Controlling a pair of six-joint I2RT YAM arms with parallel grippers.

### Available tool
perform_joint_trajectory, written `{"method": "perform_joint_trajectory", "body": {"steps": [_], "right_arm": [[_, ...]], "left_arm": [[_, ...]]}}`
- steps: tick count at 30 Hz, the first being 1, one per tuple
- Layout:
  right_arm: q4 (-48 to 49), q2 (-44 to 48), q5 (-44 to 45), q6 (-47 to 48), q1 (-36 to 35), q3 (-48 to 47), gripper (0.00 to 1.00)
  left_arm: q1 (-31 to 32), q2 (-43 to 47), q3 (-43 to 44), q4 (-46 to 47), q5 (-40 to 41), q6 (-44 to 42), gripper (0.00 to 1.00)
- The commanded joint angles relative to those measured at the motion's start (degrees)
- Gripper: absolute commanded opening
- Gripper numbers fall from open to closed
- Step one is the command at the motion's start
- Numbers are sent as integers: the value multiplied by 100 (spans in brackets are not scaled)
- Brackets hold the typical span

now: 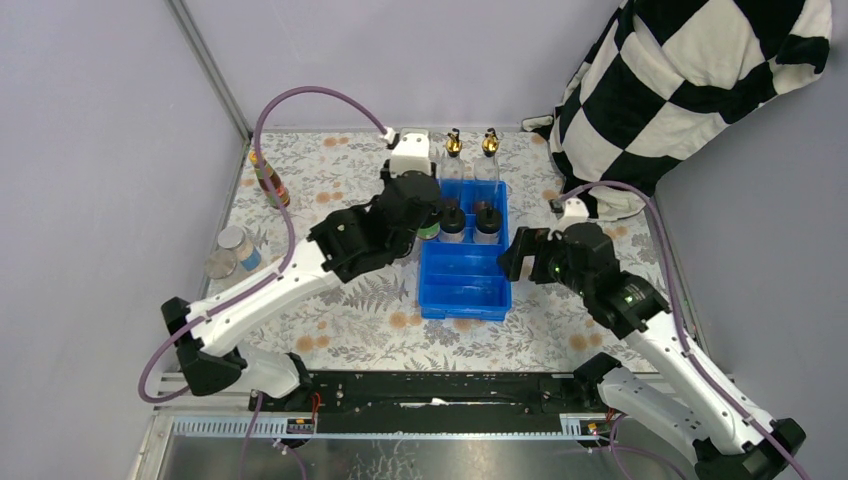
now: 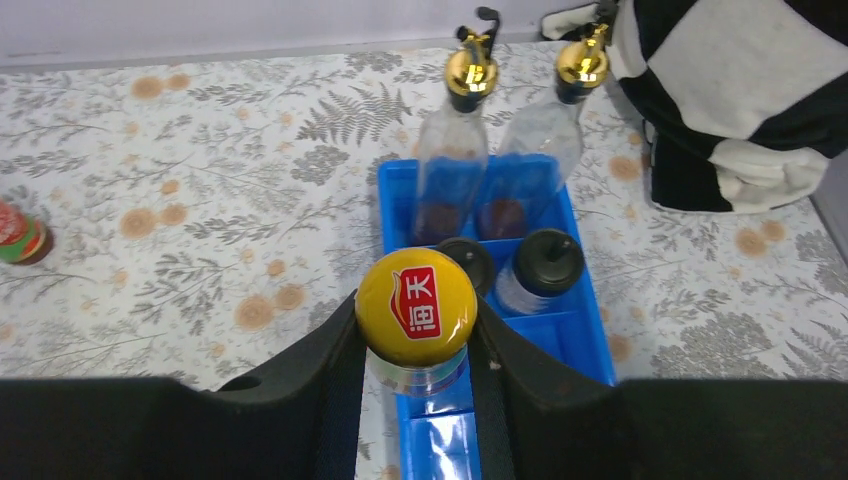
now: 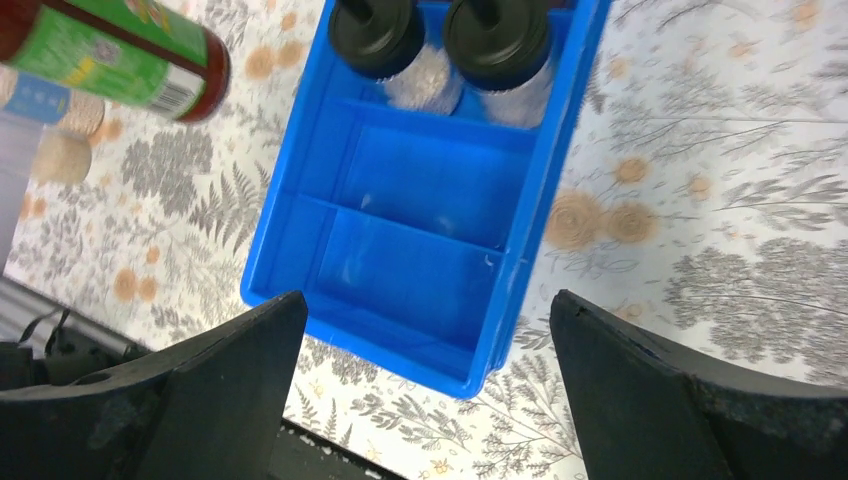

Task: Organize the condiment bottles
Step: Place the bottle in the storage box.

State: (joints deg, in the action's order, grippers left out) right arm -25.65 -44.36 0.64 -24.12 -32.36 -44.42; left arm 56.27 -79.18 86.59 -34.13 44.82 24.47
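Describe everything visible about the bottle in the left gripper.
The slim sauce bottle has a yellow-orange cap with a red logo, a clear neck and, in the right wrist view, a dark body with a green label. The left gripper is shut on its neck just under the cap. It is lifted above the left wall of the blue tray.

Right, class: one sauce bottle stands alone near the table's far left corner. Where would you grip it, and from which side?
Probably mid-body on the bottle, below the cap, jaws level, coming from its right. It stands upright and slim, and the wall is close on its left.
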Motion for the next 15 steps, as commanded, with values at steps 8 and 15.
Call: {"method": "perform_joint_trajectory", "body": {"steps": [8,15], "right_arm": [[-1005,426,1920,311,-33,-1283,100],[-982,543,1916,303,-26,-1189,100]], "left_arm": [[398,-1174,1016,746,-616,-234,13],[808,-1784,1104,1411,-589,-416,13]]}}
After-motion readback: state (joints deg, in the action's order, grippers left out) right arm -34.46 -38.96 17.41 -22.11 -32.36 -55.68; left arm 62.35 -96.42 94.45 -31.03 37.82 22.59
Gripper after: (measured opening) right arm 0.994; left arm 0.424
